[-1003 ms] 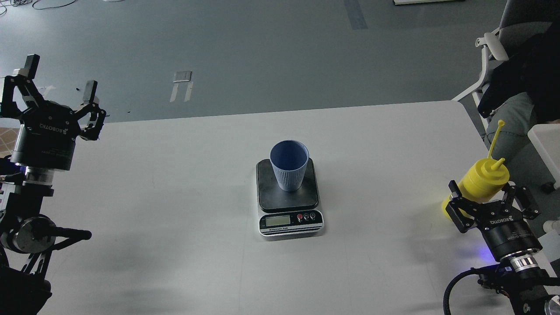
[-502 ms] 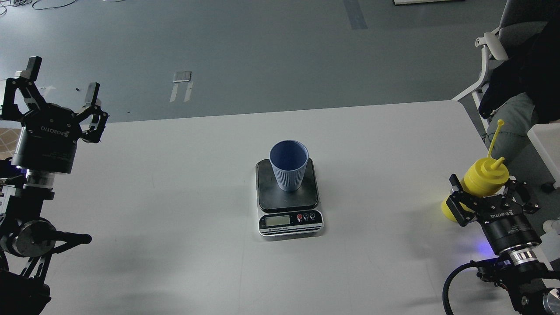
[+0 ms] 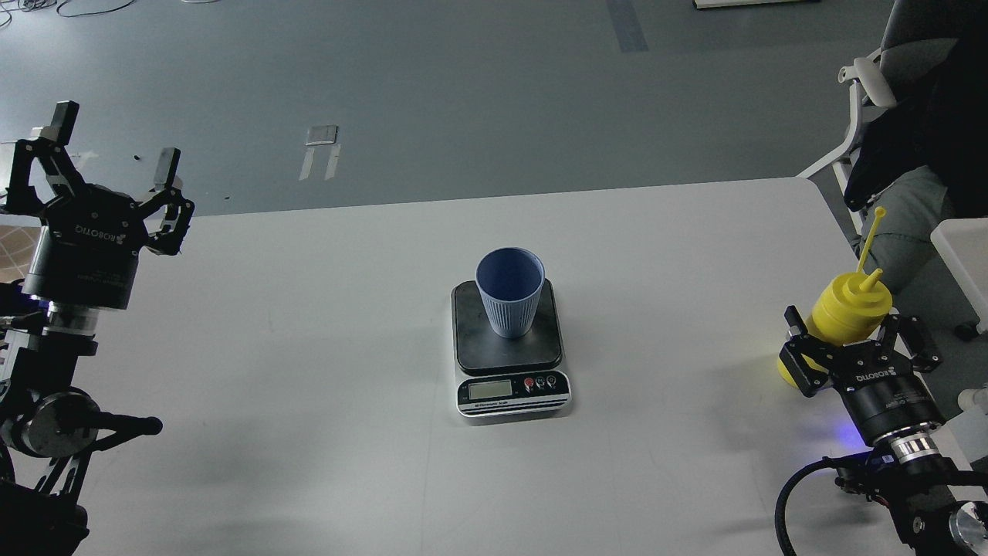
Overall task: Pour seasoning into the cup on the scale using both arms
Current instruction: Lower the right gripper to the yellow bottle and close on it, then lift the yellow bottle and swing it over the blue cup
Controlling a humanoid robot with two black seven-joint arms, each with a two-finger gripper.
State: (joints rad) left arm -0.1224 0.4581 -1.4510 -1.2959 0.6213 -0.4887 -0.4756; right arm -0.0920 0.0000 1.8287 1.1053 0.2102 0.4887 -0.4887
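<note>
The right gripper (image 3: 853,340) is moving slightly farther away and leftward since a second ago, its fingers open around the yellow seasoning bottle (image 3: 845,313) at the tabletop's (image 3: 309,371) 3 o'clock edge; the bottle is now standing more upright, tip strap pointing up. The left gripper (image 3: 116,150) is hovering at 9 o'clock, fingers spread wide and holding nothing, shifted a little rightward. The blue cup (image 3: 509,292) is sitting upright on the scale (image 3: 509,347) at centre, unmoved. A chair (image 3: 864,100) is standing at 2 o'clock, off the tabletop.
</note>
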